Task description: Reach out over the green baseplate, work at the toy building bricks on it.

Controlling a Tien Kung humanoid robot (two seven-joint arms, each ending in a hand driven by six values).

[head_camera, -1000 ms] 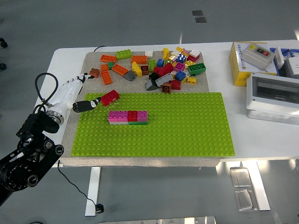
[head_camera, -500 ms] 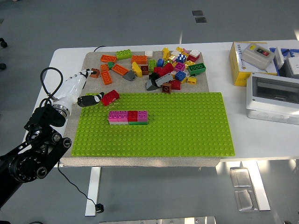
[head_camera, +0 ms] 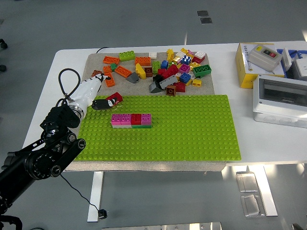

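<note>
Left hand [head_camera: 98,98] at the far left corner of the green baseplate [head_camera: 192,134], fingers spread wide, one over a red brick [head_camera: 114,99], I think, contact is small in view. Reaching step underway. Next: grasp it, carry it toward the pink-red brick row [head_camera: 131,120] near the baseplate's left edge, align studs, press down

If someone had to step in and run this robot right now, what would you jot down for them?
Left hand: over the green baseplate's far-left corner, fingers spread wide, one over a red brick; not gripped yet.
Right hand: out of view.
On the plate: one short row of bricks, pink and red on top, grey and green beneath.
Loose brick pile: on the mat beyond the plate.
Done: that one row.
Left: the red brick is not yet pressed on; most of the plate is bare.
</note>
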